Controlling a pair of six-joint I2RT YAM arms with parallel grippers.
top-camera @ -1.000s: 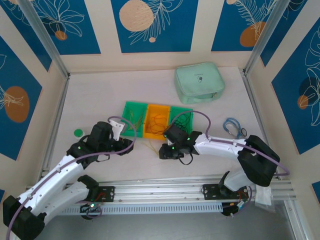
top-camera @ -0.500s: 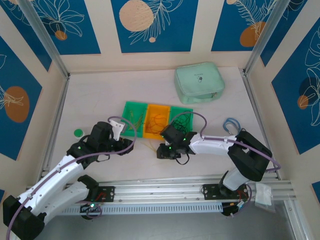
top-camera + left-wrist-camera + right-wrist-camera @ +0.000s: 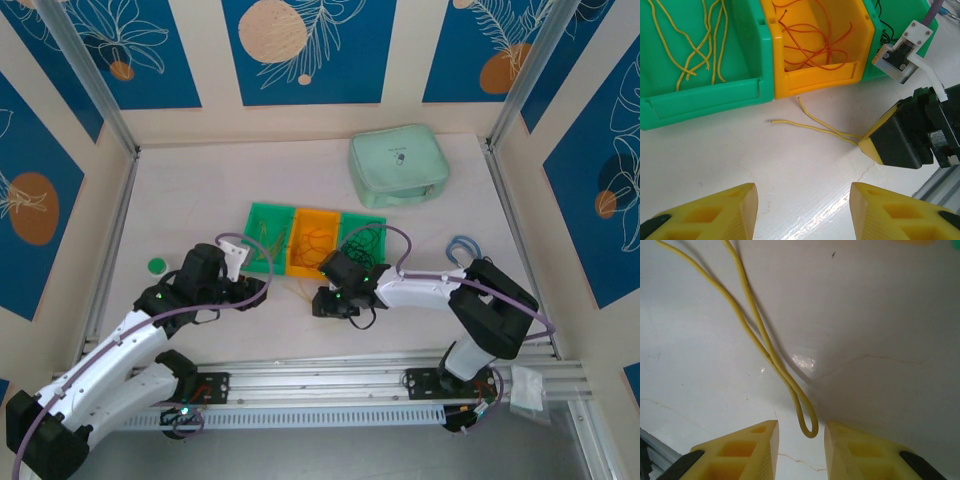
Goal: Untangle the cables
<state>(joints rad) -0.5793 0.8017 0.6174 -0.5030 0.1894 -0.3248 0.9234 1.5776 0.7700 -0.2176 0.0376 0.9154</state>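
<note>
1. We see the right gripper (image 3: 801, 450) low over the white counter (image 3: 880, 315). Its yellow fingers (image 3: 740, 452) stand partly apart and clamp nothing.
2. A pale yellow cable (image 3: 771, 359) lies flat on the counter, doubled back on itself. Its tight bend sits right in the gap at the fingertips of the right gripper, and we see it touching neither finger.
3. From the left wrist, we see both free ends of that cable (image 3: 815, 127) pointing towards the bins, just in front of the orange bin (image 3: 815, 80). Its far end runs under the yellow tip of the right gripper (image 3: 872, 144).
4. The left gripper (image 3: 802, 210) hovers over bare counter near the cable. Its jaws are wide apart with nothing between them.
5. The left green bin (image 3: 705, 95) holds loose yellow cables (image 3: 707, 50), and the orange bin beside it holds looped orange cables (image 3: 810, 42).
6. From above, we see the right green bin (image 3: 362, 216) touching the orange bin, with black cables (image 3: 360, 238) inside.
7. In that top view both arms reach in from the near edge. The left gripper (image 3: 258, 290) and the right gripper (image 3: 320, 302) are near each other in front of the row of bins.
8. A mint pouch (image 3: 397, 165) rests just behind the right green bin, and a small green disc (image 3: 156, 265) lies to the left of the left arm.
</note>
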